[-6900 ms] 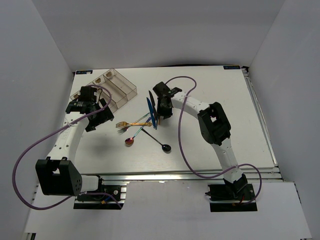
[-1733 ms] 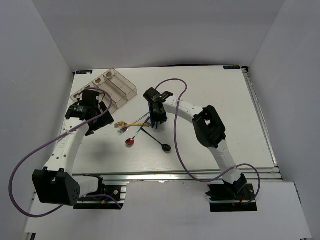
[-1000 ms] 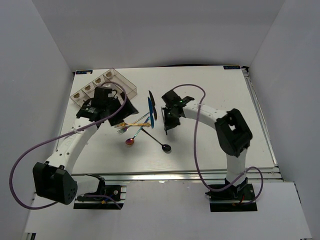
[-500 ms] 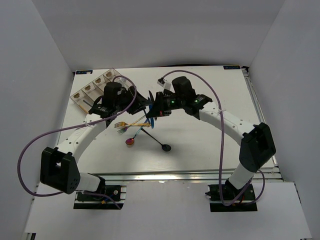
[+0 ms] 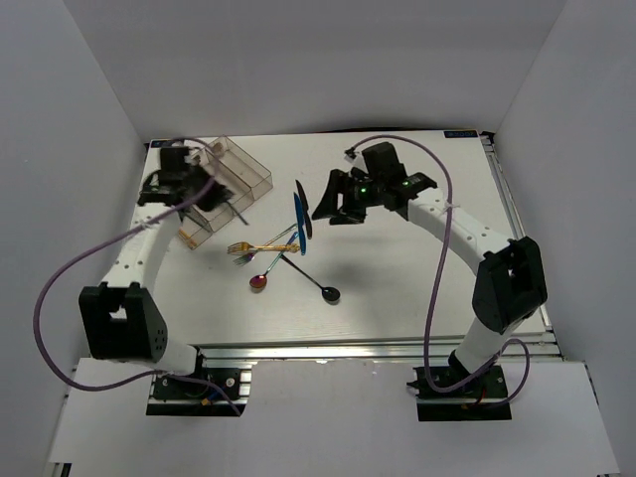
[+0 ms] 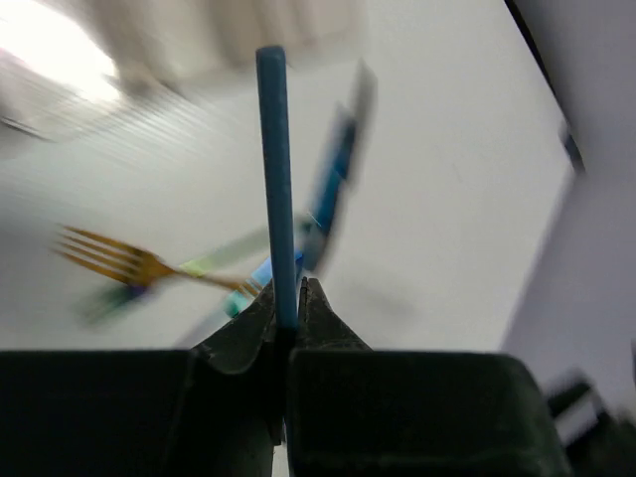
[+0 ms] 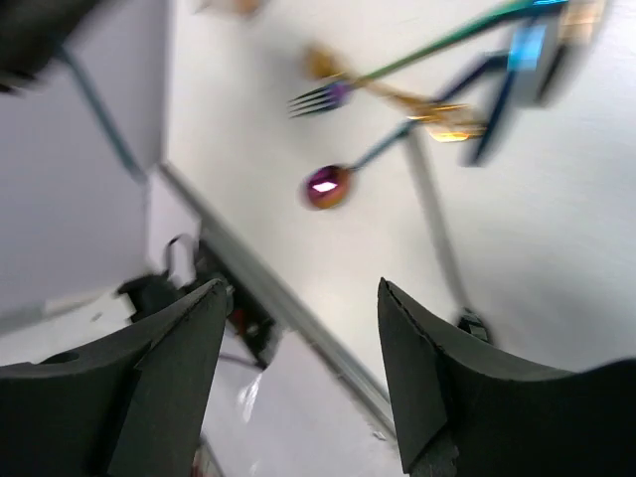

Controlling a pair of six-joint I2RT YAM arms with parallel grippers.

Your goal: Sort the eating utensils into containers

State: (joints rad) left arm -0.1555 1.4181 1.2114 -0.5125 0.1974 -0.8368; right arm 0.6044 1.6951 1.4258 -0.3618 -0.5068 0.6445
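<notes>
My left gripper (image 6: 288, 293) is shut on a slim blue stick-like utensil (image 6: 276, 179) that juts straight out from its jaws. From above, that gripper (image 5: 211, 187) hangs over the clear organiser tray (image 5: 250, 171) at the back left, with the stick (image 5: 235, 205) slanting off it. My right gripper (image 5: 324, 202) stands open and empty over the table's middle (image 7: 303, 288). The other utensils lie in a loose pile: a blue knife (image 5: 300, 214), a gold fork (image 5: 248, 246), an iridescent spoon (image 5: 257, 282) and a black spoon (image 5: 331, 294).
The left arm hides much of the tray; something gold shows at its near end. White walls close in the table on three sides. The metal rail (image 5: 378, 348) runs along the near edge.
The two grippers met over the pile. The left one shut on the blue stick and swung back left to the tray. The right one opened and drew back to the right.
</notes>
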